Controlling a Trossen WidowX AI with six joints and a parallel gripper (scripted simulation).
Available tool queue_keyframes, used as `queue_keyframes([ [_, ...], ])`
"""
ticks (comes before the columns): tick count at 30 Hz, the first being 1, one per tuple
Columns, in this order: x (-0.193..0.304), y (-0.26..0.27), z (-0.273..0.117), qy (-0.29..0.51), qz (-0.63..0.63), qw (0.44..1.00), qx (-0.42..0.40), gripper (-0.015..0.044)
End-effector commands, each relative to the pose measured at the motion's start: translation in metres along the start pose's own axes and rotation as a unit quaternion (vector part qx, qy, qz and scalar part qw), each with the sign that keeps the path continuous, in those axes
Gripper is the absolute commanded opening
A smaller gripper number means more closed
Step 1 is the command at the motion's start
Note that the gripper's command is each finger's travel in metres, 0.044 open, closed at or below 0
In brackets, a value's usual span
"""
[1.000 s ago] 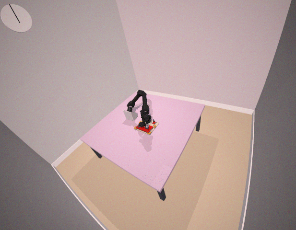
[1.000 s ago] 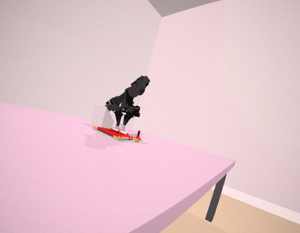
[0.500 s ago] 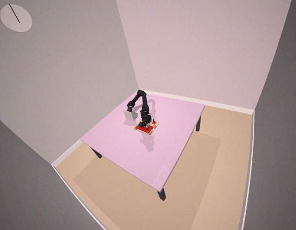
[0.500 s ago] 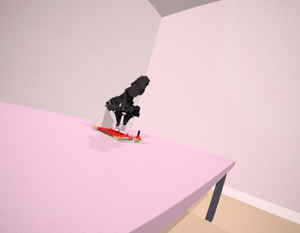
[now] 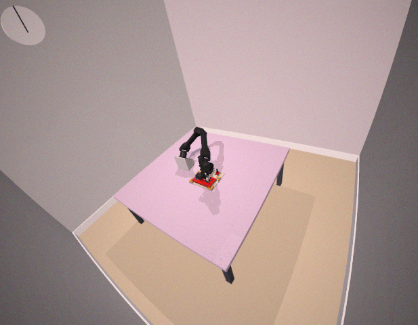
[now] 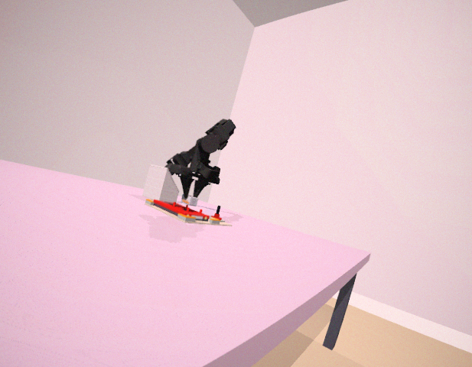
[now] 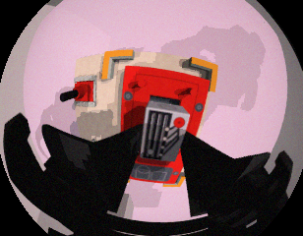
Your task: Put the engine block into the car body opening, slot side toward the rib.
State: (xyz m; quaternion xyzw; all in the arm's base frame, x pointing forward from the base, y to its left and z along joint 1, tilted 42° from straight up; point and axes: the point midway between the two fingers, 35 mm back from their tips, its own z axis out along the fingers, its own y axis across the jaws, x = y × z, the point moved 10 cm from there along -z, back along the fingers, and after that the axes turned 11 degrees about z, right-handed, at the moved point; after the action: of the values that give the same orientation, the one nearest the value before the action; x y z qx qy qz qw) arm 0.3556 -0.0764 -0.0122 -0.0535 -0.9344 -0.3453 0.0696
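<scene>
In the wrist view, we hold the grey, slotted, box-shaped engine block (image 5: 207,179) (image 6: 193,201) (image 7: 163,132) between the black fingers (image 5: 204,177) (image 6: 190,199), which grip it from left and right. Its long axis runs roughly top to bottom at the frame's centre, across the gripping direction and nearly parallel to the long sides of the red, flat car body (image 5: 200,181) (image 6: 164,205) (image 7: 161,76) on the pink counter (image 5: 166,202) (image 6: 109,276) (image 7: 48,64).

The block appears raised above the body. We judge alignment and lowering to be next. We cannot confirm the slot-to-rib orientation; the opening is largely hidden.
</scene>
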Motion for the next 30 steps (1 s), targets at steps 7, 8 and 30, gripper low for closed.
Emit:
queue_keyframes([
  [7, -0.0005, -0.0003, 0.0009, 0.0, -0.011, 1.0, 0.002, 0.016],
  [8, -0.0005, -0.0003, 0.0011, 0.0, -0.011, 1.0, 0.002, 0.016],
  [30, -0.0006, -0.0003, 0.0036, 0.0, -0.003, 1.0, 0.002, 0.016],
])
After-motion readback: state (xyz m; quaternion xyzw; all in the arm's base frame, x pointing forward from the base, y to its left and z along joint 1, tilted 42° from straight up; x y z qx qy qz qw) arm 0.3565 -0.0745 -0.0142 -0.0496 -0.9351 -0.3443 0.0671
